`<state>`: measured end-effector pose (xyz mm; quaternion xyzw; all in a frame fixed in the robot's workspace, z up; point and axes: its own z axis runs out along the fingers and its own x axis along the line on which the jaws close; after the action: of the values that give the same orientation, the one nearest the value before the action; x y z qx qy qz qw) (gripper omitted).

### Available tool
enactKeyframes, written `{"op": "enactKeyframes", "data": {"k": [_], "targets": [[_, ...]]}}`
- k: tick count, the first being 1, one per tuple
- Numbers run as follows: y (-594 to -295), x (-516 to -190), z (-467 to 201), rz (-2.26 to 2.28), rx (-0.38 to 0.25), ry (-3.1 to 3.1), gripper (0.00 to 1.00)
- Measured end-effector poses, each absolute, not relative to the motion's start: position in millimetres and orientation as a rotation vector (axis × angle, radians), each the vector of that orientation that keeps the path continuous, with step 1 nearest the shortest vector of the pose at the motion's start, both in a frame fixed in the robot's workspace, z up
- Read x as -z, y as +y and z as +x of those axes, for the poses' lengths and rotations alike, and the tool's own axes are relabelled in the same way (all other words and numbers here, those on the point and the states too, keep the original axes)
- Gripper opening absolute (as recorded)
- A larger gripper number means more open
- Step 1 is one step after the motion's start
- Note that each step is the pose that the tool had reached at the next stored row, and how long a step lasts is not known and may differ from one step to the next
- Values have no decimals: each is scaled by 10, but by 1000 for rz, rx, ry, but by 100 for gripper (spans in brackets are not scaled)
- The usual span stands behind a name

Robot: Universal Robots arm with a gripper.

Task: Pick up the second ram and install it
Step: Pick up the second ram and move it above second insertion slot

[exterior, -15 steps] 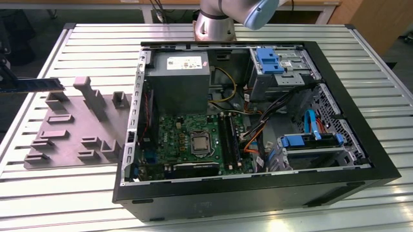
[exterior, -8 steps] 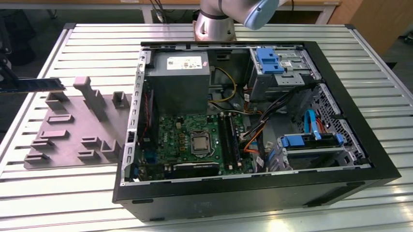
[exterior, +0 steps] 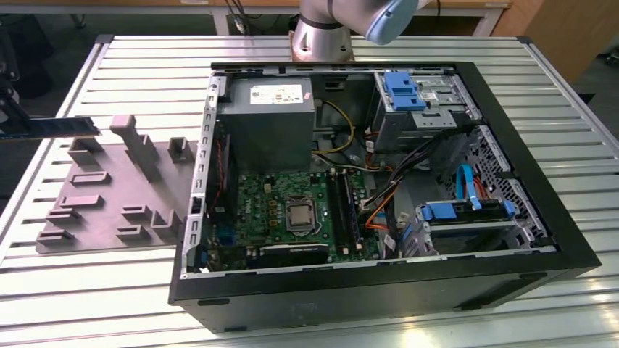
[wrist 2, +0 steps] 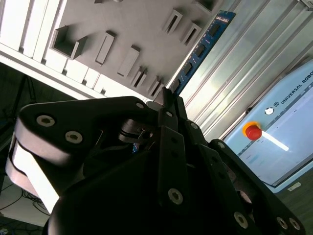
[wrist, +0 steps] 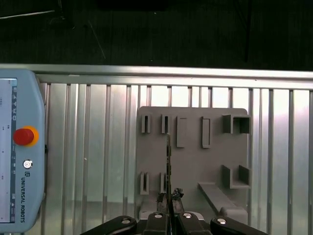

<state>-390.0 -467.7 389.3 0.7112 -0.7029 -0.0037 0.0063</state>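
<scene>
In the exterior view, the second ram hangs level in the air over the far corner of the grey holder tray. Its free end stops just short of the tray's tall post, with its long edges clear of everything. The tray lies flat on the slatted metal table. One side sits just beside the wall of the open computer case, and bare slats border the tray's other sides. In the second wrist view, the gripper has its black fingers pressed together on one end of the blue strip. The rest of the strip juts out past the tray's edge line, apart from the tray's raised slots. A pale blue teach pendant lies on the slats well away from the tray. In the first wrist view, the strip shows edge-on as a thin line running out from the clamped fingertips. It passes over the tray between two pairs of narrow slots. Open slats separate the tray from the pendant and from the table's far rim.
</scene>
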Motion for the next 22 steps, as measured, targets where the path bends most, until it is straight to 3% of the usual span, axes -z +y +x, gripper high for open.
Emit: {"op": "enactKeyframes", "data": {"k": [22], "targets": [[-4677, -3892, -3828, 2226, 12, -2200, 14]]}}
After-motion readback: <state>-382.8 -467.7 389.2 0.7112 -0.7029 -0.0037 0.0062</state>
